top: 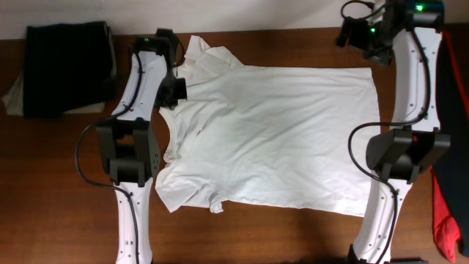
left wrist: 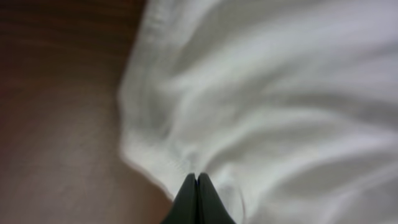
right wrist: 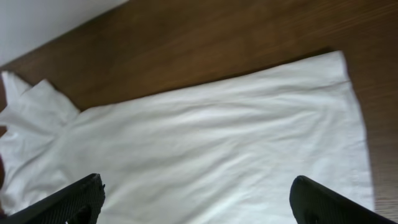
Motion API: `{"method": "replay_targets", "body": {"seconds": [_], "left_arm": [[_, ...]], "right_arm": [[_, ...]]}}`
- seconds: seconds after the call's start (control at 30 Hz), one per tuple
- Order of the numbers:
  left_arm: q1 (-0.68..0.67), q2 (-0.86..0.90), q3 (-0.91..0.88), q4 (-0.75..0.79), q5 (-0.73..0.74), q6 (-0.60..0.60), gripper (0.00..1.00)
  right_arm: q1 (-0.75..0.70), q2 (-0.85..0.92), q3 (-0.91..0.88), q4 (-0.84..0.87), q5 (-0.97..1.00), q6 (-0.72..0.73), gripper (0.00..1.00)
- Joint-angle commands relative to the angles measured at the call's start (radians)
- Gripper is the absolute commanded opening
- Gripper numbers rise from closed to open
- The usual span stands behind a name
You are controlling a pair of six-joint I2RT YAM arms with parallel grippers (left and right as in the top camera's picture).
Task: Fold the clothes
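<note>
A large white garment [top: 271,132], a wrinkled short-sleeved shirt, lies spread flat across the brown table [top: 58,191], collar end to the left. No green label shows. My left gripper [top: 177,89] sits at the shirt's upper left edge by the far sleeve. In the left wrist view its jaws [left wrist: 197,178] are shut, and folds of the white cloth [left wrist: 280,93] gather at the tips by a hem. My right gripper [top: 360,34] hangs above the table's far right corner, clear of the shirt. In the right wrist view its fingers [right wrist: 196,190] are wide open and empty over the shirt [right wrist: 205,149].
A stack of dark folded clothes [top: 66,67] lies at the far left of the table. A red cloth [top: 447,213] lies at the right edge. Bare wood shows in front of the shirt and at the near left.
</note>
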Motion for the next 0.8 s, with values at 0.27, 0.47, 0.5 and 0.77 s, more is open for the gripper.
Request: {"method": "replay_targets", "body": {"seconds": [0.27,0.47,0.5,0.77], "left_arm": [[0.043,0.009,-0.174,0.177,-0.044,0.009,0.01],[0.131,0.009,-0.174,0.3,-0.073,0.01,0.01],[0.151,0.009,-0.174,0.329,-0.073,0.01,0.01],[0.199,0.006,-0.116,0.433,-0.073,0.081,0.59]], "right_arm": [[0.031,-0.003,-0.006,-0.002,-0.019,0.003,0.99],[0.031,-0.003,-0.006,-0.002,-0.019,0.003,0.99],[0.031,-0.003,-0.006,-0.002,-0.019,0.003,0.99],[0.031,-0.003,-0.006,-0.002,-0.019,0.003,0.99]]}}
